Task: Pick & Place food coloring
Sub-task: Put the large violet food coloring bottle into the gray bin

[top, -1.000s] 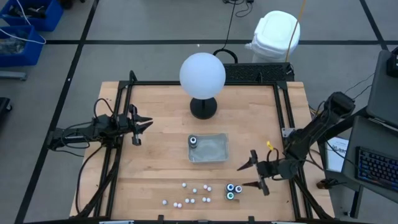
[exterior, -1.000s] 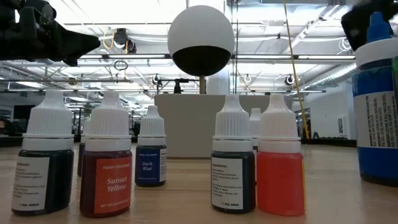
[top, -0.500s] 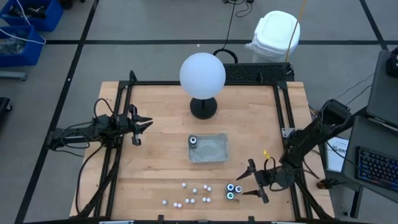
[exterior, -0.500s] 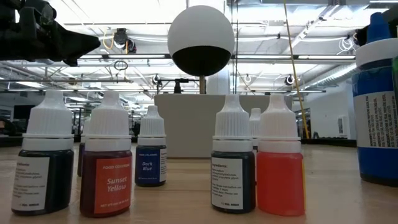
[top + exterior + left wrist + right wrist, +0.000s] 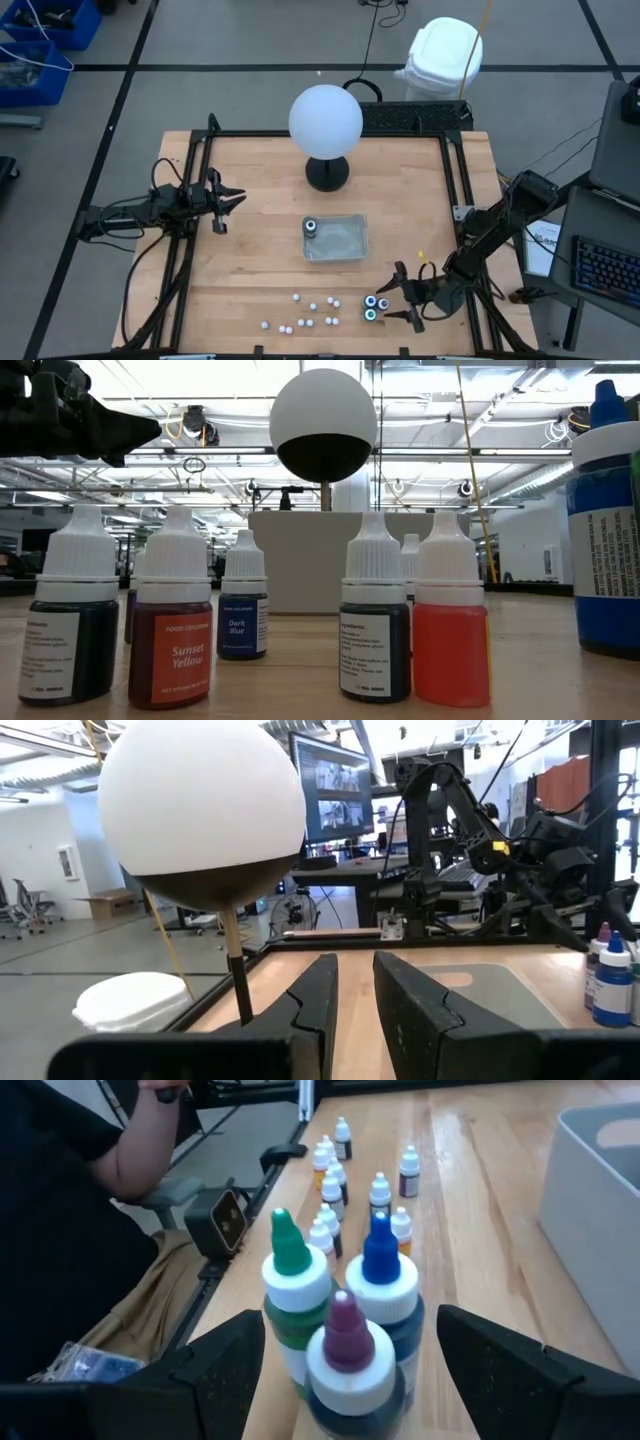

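Observation:
The food coloring stands near the table's near edge. Several small white-topped bottles (image 5: 305, 312) stand in a loose group and fill the low view (image 5: 175, 620). Three larger dark bottles (image 5: 374, 305) stand together to their right, with green, blue and purple tips (image 5: 345, 1335). Another larger bottle (image 5: 311, 228) stands in the grey tray (image 5: 345, 240). My right gripper (image 5: 406, 297) is open just right of the larger bottles, its fingers wide apart (image 5: 350, 1325) and touching nothing. My left gripper (image 5: 228, 208) waits by the table's left side, open by a narrow gap (image 5: 356, 982).
A big white globe (image 5: 325, 118) on a black base (image 5: 327, 175) stands at the far middle of the table. Black rails (image 5: 455, 180) run along both table sides. A person (image 5: 120, 1150) in dark clothes is beyond the table's near edge, close to the bottles.
My right gripper has moved toward the table's near edge and a little left, closing in on the larger bottles, still open. In the low view it has dropped out of the upper right corner. The bottles have not moved.

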